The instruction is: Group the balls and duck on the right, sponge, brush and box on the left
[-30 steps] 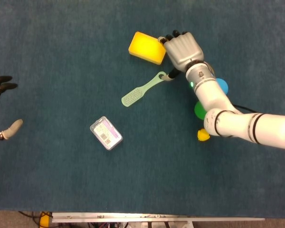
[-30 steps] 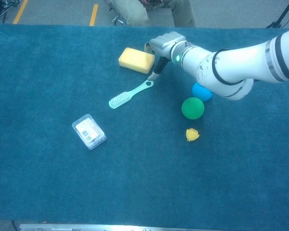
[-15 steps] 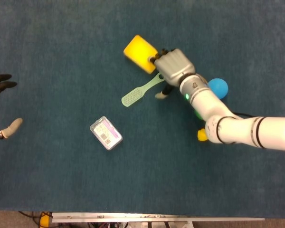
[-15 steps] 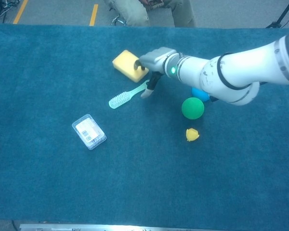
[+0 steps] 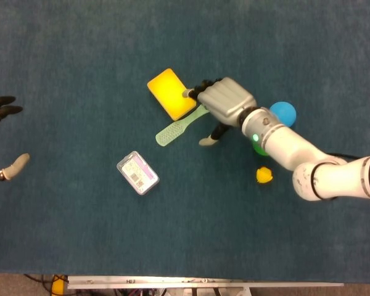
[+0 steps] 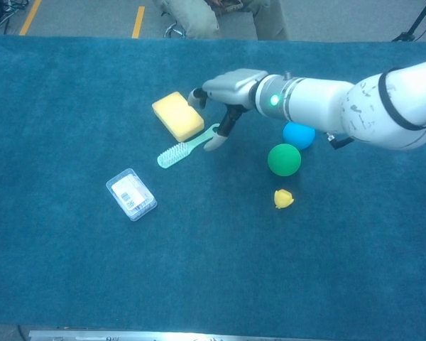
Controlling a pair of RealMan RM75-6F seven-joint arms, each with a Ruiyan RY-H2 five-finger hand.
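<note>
My right hand reaches in from the right, its fingertips against the right edge of the yellow sponge. Its thumb points down beside the handle of the pale green brush, and it holds nothing. Left of centre lies the clear box. The blue ball, green ball and small yellow duck sit together right of centre; the forearm hides most of the green ball in the head view. At the far left edge my left hand has its fingers spread and is empty.
Blue cloth covers the whole table. A metal rail runs along the near edge. Beyond the far edge, a floor with yellow lines and a seated person's legs show in the chest view.
My right hand has swept left and nearer, pushing the sponge left and turning it. The brush has shifted slightly left. The balls, duck, box and left hand have stayed put.
</note>
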